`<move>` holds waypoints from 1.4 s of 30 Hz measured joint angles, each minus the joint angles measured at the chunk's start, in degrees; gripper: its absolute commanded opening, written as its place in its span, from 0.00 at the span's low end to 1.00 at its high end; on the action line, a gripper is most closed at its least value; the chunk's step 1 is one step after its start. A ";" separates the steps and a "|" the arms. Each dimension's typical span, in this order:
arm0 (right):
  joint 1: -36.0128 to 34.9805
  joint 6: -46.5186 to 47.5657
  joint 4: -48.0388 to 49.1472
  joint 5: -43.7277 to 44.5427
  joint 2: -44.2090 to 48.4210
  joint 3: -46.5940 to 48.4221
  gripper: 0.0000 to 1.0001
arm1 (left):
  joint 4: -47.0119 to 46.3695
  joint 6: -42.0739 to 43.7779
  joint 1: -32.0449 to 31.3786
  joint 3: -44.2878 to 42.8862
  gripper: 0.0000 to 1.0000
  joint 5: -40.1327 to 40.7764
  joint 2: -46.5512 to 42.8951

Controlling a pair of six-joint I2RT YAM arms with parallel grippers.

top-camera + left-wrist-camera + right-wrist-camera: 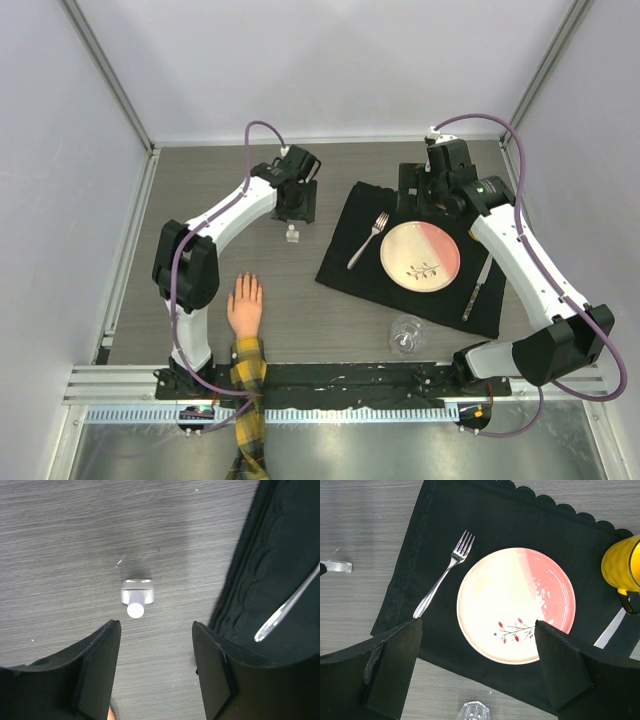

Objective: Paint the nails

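Note:
The peach fake hand (245, 305) lies palm down near the front left, with its plaid sleeve (250, 395) running off the table's near edge. The nails at its fingertips are too small to make out. A small clear bottle with a white cap (293, 235) stands upright on the table behind the hand. My left gripper (297, 203) hovers just beyond it. In the left wrist view the bottle (137, 596) sits ahead of the left gripper (156, 626), whose jaws stand apart with only table between them. My right gripper (479, 622) is open above the plate.
A black placemat (345, 250) at centre right carries a pink-and-cream plate (420, 252), a fork (368, 240) and a knife (476, 288). A clear glass (405, 333) stands in front of the mat. A yellow mug (624, 566) sits on the mat's far corner.

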State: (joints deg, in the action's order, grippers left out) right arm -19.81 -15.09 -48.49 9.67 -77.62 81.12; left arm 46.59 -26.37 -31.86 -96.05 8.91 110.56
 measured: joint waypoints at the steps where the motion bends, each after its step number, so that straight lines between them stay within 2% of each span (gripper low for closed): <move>1: -0.02 0.00 0.02 -0.11 0.00 0.00 0.98 | 0.07 0.04 0.00 0.00 0.60 0.15 0.46; 16: -0.02 -0.04 0.11 -1.29 0.00 -0.02 0.98 | -0.02 1.53 0.07 2.56 0.47 2.47 4.24; 20: -0.02 -0.04 0.24 -1.44 0.00 -0.02 0.98 | -0.04 2.23 0.07 2.56 0.38 3.19 5.79; 35: -0.02 -0.07 0.44 -1.51 -0.02 -0.28 0.98 | 0.15 4.72 0.07 -0.28 0.39 5.11 7.37; 42: -0.02 -0.13 0.44 -2.10 -0.46 -0.48 0.98 | 0.44 5.42 0.07 -0.70 0.29 5.51 7.61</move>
State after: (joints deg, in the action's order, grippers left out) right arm -19.84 -15.22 -48.05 7.57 -78.08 80.64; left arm 47.03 -20.95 -31.79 -96.75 14.41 118.17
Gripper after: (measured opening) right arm 0.982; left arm 0.325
